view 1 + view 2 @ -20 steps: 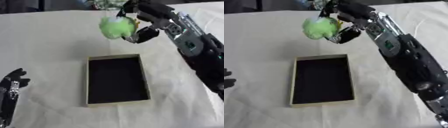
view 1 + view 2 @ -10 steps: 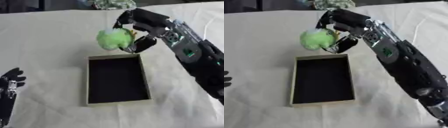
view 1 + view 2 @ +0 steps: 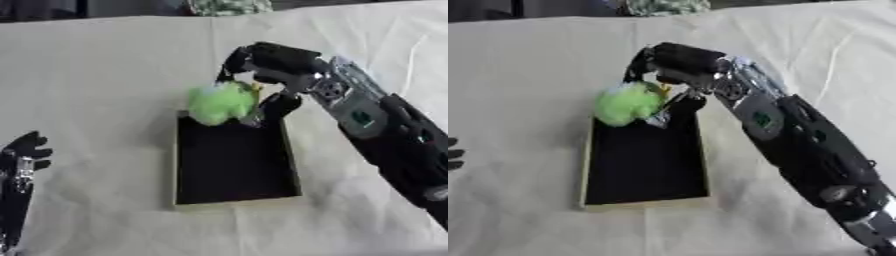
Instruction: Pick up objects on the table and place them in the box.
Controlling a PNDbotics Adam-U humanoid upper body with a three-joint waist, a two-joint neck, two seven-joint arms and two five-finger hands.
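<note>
A fuzzy green object [image 3: 220,103] with a bit of yellow hangs from my right hand [image 3: 267,62], whose fingers and thumb are curled round it. It is over the far end of the box [image 3: 289,159], a shallow rectangular tray with a black inside and pale walls. The box holds nothing that I can see. My left hand [image 3: 26,150] rests open at the lower left edge, fingers pointing right, well away from the box.
A pale cloth [image 3: 96,75] covers the table. A mottled grey-green object [image 3: 229,6] lies at the far edge, behind my right hand. My right forearm [image 3: 394,145] slants across the right side of the table.
My right hand has carried the green object toward me and down, from beyond the box to over the box's far end. The left hand has stayed put.
</note>
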